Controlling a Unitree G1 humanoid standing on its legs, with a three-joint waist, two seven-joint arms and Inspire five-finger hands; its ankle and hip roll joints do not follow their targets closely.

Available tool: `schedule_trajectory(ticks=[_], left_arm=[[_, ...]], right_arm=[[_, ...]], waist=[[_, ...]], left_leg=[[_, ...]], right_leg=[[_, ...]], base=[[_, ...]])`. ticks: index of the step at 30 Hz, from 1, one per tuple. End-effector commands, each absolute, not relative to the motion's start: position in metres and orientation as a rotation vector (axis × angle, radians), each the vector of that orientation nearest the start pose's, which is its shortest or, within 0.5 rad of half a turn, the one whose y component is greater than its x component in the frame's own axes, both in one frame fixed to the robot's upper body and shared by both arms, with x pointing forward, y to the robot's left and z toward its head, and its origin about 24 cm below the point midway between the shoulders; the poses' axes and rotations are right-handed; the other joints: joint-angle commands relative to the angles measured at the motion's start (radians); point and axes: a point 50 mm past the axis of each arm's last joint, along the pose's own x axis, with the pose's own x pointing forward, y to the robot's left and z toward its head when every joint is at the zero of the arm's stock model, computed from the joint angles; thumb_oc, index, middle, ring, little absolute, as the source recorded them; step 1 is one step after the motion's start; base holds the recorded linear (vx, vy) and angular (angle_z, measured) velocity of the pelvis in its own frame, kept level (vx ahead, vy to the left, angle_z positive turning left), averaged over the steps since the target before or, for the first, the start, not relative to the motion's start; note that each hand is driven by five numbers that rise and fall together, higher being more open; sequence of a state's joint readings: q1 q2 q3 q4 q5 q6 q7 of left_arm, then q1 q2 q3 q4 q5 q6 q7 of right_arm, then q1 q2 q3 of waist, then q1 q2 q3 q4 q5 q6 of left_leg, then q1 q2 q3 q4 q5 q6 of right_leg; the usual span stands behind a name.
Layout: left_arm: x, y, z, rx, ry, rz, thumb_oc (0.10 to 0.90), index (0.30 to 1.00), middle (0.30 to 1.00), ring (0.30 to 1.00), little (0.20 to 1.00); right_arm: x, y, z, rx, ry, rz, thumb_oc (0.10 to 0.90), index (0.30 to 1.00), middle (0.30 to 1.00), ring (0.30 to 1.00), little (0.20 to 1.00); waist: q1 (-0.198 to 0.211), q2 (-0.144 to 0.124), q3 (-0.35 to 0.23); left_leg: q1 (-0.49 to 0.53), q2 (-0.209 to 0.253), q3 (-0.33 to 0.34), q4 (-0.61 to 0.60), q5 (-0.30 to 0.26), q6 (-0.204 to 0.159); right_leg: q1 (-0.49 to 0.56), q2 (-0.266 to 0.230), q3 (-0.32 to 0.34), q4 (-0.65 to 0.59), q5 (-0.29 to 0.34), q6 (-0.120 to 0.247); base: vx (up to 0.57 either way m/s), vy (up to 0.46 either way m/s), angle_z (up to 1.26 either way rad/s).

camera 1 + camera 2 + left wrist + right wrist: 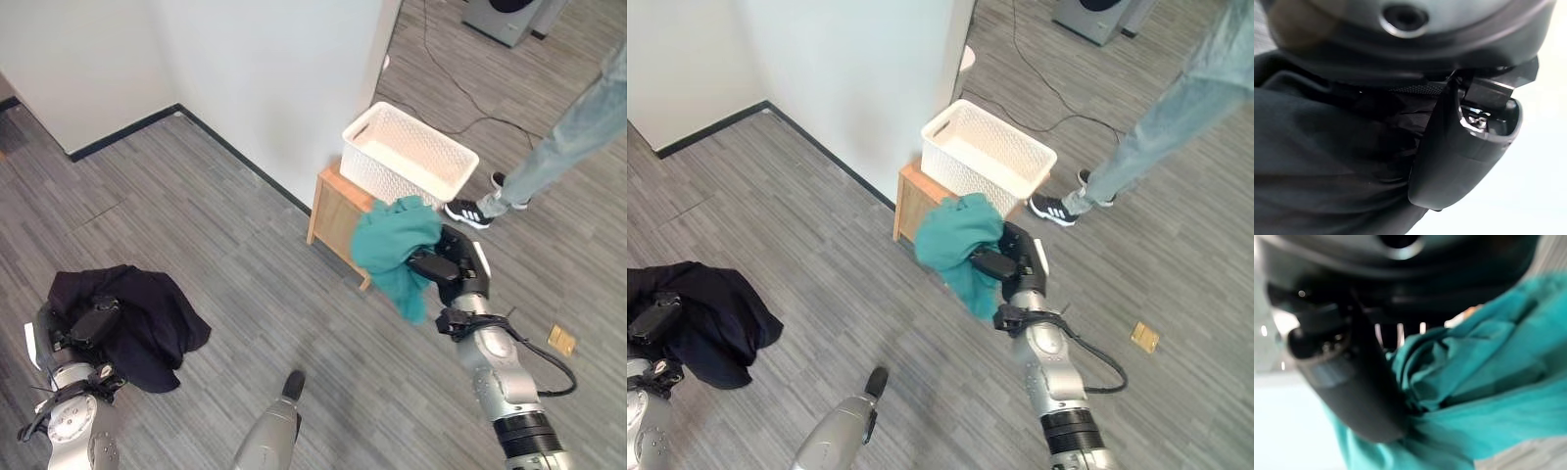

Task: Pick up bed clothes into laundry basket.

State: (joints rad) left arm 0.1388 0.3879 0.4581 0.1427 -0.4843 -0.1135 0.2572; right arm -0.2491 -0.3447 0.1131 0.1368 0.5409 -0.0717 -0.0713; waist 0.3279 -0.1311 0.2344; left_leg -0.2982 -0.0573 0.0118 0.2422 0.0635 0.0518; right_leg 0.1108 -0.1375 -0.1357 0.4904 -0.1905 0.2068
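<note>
Nearest in, low on the robot's left side, the left hand (90, 325) is clenched into a dark garment (137, 313), bunched and hanging from it above the grey floor (216, 245); the wrist view shows the thumb pressed into black cloth. Across on the right, the right hand (446, 264) is grasping a teal garment (392, 240), held up with a tail of cloth drooping below the fingers, just in front of the small wooden stand (333, 211). On that stand sits the white laundry basket (431, 181), its open top beyond the teal bundle and slightly higher. Seems the step now is the drop: I'd want the right hand carried up and forward until the whole bundle, trailing end included, clears the near rim before the fingers release, or the tail may catch on the edge and drag the cloth back out. The dark one looks due to follow. Count: two garments, one basket, one stand. Farther off, a person's legs (549, 157) stand by the basket, and a cable (460, 88) runs across the floor.
</note>
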Motion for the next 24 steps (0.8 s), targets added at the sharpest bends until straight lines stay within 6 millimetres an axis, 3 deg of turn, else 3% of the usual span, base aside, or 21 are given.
schedule_trajectory(ticks=[1, 2, 3, 4, 5, 6, 7, 8, 9, 10, 11, 13, 14, 15, 17, 18, 19, 22, 24], left_arm=[[0.181, 0.365, 0.148, 0.176, -0.446, 0.72, 0.4, 0.3, 0.3, 0.3, 0.3], [0.184, 0.363, 0.152, 0.188, -0.461, 0.701, 0.4, 0.3, 0.3, 0.3, 0.3], [0.189, 0.357, 0.16, 0.182, -0.494, 0.655, 0.4, 0.3, 0.3, 0.3, 0.3], [0.189, 0.357, 0.16, 0.18, -0.495, 0.655, 0.4, 0.3, 0.3, 0.3, 0.3], [0.193, 0.354, 0.163, 0.166, -0.515, 0.631, 0.4, 0.3, 0.3, 0.3, 0.3], [0.205, 0.346, 0.166, 0.087, -0.545, 0.587, 0.4, 0.3, 0.3, 0.3, 0.3], [0.21, 0.343, 0.165, 0.065, -0.543, 0.568, 0.4, 0.3, 0.3, 0.3, 0.3], [0.214, 0.34, 0.164, 0.077, -0.536, 0.569, 0.4, 0.3, 0.3, 0.3, 0.3], [0.22, 0.333, 0.16, 0.059, -0.524, 0.531, 0.4, 0.3, 0.3, 0.3, 0.3], [0.221, 0.332, 0.162, 0.04, -0.535, 0.517, 0.4, 0.3, 0.3, 0.3, 0.3], [0.221, 0.332, 0.162, 0.038, -0.536, 0.516, 0.4, 0.3, 0.3, 0.3, 0.3], [0.224, 0.324, 0.159, 0.007, -0.545, 0.473, 0.4, 0.3, 0.3, 0.3, 0.3], [0.223, 0.319, 0.151, 0.016, -0.511, 0.435, 0.4, 0.3, 0.3, 0.3, 0.3], [0.222, 0.321, 0.145, 0.022, -0.472, 0.425, 0.4, 0.3, 0.3, 0.3, 0.3], [0.22, 0.321, 0.142, 0.022, -0.46, 0.424, 0.4, 0.3, 0.3, 0.3, 0.3], [0.215, 0.327, 0.14, 0.053, -0.433, 0.427, 0.4, 0.3, 0.3, 0.3, 0.3], [0.214, 0.33, 0.14, 0.054, -0.429, 0.427, 0.4, 0.3, 0.3, 0.3, 0.3], [0.209, 0.337, 0.133, 0.063, -0.383, 0.439, 0.4, 0.3, 0.3, 0.3, 0.3], [0.206, 0.341, 0.129, 0.045, -0.37, 0.462, 0.4, 0.3, 0.3, 0.3, 0.3]], right_arm=[[0.308, -0.178, 0.155, 0.154, -0.443, 0.117, 0.4, 0.3, 0.3, 0.3, 0.3], [0.308, -0.182, 0.158, 0.126, -0.441, 0.115, 0.4, 0.3, 0.3, 0.3, 0.3], [0.31, -0.191, 0.166, 0.098, -0.46, 0.097, 0.4, 0.3, 0.3, 0.3, 0.3], [0.31, -0.191, 0.166, 0.097, -0.462, 0.097, 0.4, 0.3, 0.3, 0.3, 0.3], [0.311, -0.198, 0.172, 0.08, -0.475, 0.079, 0.4, 0.3, 0.3, 0.3, 0.3], [0.312, -0.219, 0.193, 0.03, -0.527, 0.035, 0.4, 0.3, 0.3, 0.3, 0.3], [0.312, -0.225, 0.202, 0.014, -0.548, 0.023, 0.4, 0.3, 0.3, 0.3, 0.3], [0.308, -0.246, 0.221, -0.103, -0.587, -0.022, 0.4, 0.3, 0.3, 0.3, 0.3], [0.306, -0.252, 0.222, -0.152, -0.558, -0.021, 0.4, 0.3, 0.3, 0.3, 0.3], [0.303, -0.246, 0.235, -0.172, -0.611, 0.017, 0.4, 0.3, 0.3, 0.3, 0.3], [0.302, -0.246, 0.235, -0.173, -0.612, 0.017, 0.4, 0.3, 0.3, 0.3, 0.3], [0.302, -0.249, 0.273, -0.259, -0.726, 0.017, 0.4, 0.3, 0.3, 0.3, 0.3], [0.301, -0.252, 0.31, -0.415, -0.79, -0.003, 0.4, 0.3, 0.3, 0.3, 0.3], [0.302, -0.253, 0.329, -0.558, -0.788, -0.02, 0.4, 0.3, 0.3, 0.3, 0.3], [0.306, -0.251, 0.337, -0.584, -0.793, -0.02, 0.4, 0.3, 0.3, 0.3, 0.3], [0.307, -0.255, 0.362, -0.784, -0.782, -0.089, 0.4, 0.3, 0.3, 0.3, 0.3], [0.312, -0.26, 0.373, -0.873, -0.756, -0.14, 0.4, 0.3, 0.3, 0.3, 0.3], [0.324, -0.277, 0.397, -0.974, -0.68, -0.297, 0.4, 0.3, 0.3, 0.3, 0.3], [0.331, -0.277, 0.407, -1.007, -0.654, -0.347, 0.4, 0.3, 0.3, 0.3, 0.3]], waist=[[-0.007, 0.027, -0.093], [-0.028, 0.047, -0.088], [-0.053, 0.05, -0.088], [-0.057, 0.053, -0.088], [-0.073, 0.052, -0.088], [-0.106, 0.023, -0.099], [-0.114, 0.018, -0.099], [-0.128, 0.007, -0.097], [-0.133, -0.004, -0.108], [-0.121, -0.018, -0.12], [-0.123, -0.019, -0.117], [-0.128, -0.037, -0.136], [-0.122, -0.053, -0.153], [-0.122, -0.056, -0.156], [-0.127, -0.057, -0.162], [-0.114, -0.072, -0.171], [-0.108, -0.078, -0.172], [-0.094, -0.079, -0.173], [-0.096, -0.062, -0.172]], left_leg=[[0.097, 0.002, -0.067, -0.154, 0.026, -0.009], [0.158, 0.011, -0.1, -0.186, 0.019, -0.001], [0.224, 0.027, -0.14, -0.211, -0.004, -0.005], [0.223, 0.03, -0.146, -0.214, 0.001, -0.006], [0.246, 0.031, -0.173, -0.227, -0.008, -0.014], [0.291, 0.021, -0.251, -0.245, -0.052, -0.045], [0.299, 0.019, -0.281, -0.253, -0.058, -0.053], [0.312, 0.022, -0.307, -0.267, -0.07, -0.067], [0.311, 0.017, -0.314, -0.255, -0.077, -0.069], [0.313, 0.015, -0.317, -0.251, -0.09, -0.07], [0.307, 0.009, -0.318, -0.246, -0.082, -0.071], [0.307, 0.028, -0.327, -0.265, -0.078, -0.085], [0.303, 0.04, -0.328, -0.27, -0.078, -0.098], [0.308, 0.053, -0.335, -0.279, -0.079, -0.107], [0.305, 0.055, -0.34, -0.287, -0.072, -0.113], [0.3, 0.069, -0.348, -0.295, -0.066, -0.125], [0.297, 0.071, -0.356, -0.299, -0.062, -0.131], [0.295, 0.083, -0.377, -0.315, -0.057, -0.143], [0.286, 0.083, -0.386, -0.318, -0.05, -0.146]], right_leg=[[-0.104, 0.035, -0.024, 0.141, 0.347, 0.006], [-0.164, 0.023, -0.046, 0.184, 0.327, -0.008], [-0.227, -0.013, -0.074, 0.09, 0.269, -0.025], [-0.223, -0.011, -0.081, 0.084, 0.273, -0.028], [-0.236, -0.009, -0.074, 0.001, 0.251, -0.036], [-0.242, 0.008, 0.001, -0.334, 0.213, -0.042], [-0.229, 0.014, 0.032, -0.406, 0.226, -0.035], [-0.224, 0.034, 0.099, -0.44, 0.228, -0.016], [-0.189, 0.035, 0.078, -0.443, 0.225, -0.014], [-0.178, 0.02, 0.047, -0.441, 0.24, -0.018], [-0.181, 0.016, 0.046, -0.443, 0.251, -0.017], [-0.164, 0.038, 0.064, -0.48, 0.236, -0.031], [-0.149, 0.047, 0.039, -0.508, 0.234, -0.035], [-0.137, 0.062, 0.04, -0.521, 0.226, -0.045], [-0.135, 0.065, 0.032, -0.536, 0.23, -0.048], [-0.127, 0.073, 0.015, -0.551, 0.229, -0.054], [-0.125, 0.078, 0.009, -0.555, 0.226, -0.058], [-0.113, 0.092, -0.009, -0.568, 0.214, -0.067], [-0.115, 0.095, -0.018, -0.569, 0.211, -0.069]], base=[[0.5, 0.267, 0.09], [0.55, 0.064, 0.39], [0.56, 0.064, 0.48], [0.53, -0.063, 0.68], [0.64, -0.262, 0.67], [0.76, -0.285, 0.92], [0.8, -0.308, 1.45], [0.32, -0.137, 1.62], [0.32, -0.154, 2.04], [0.08, -0.073, 1.56], [0.2, -0.14, 0.96], [0.25, -0.184, 0.21], [0.28, -0.198, 0.55], [0.17, -0.16, 0.51], [0.1, -0.088, -0.18], [0.14, -0.123, 0.04], [0.13, -0.125, 0.24], [0.1, -0.07, -0.02], [0.04, -0.033, -0.1]])
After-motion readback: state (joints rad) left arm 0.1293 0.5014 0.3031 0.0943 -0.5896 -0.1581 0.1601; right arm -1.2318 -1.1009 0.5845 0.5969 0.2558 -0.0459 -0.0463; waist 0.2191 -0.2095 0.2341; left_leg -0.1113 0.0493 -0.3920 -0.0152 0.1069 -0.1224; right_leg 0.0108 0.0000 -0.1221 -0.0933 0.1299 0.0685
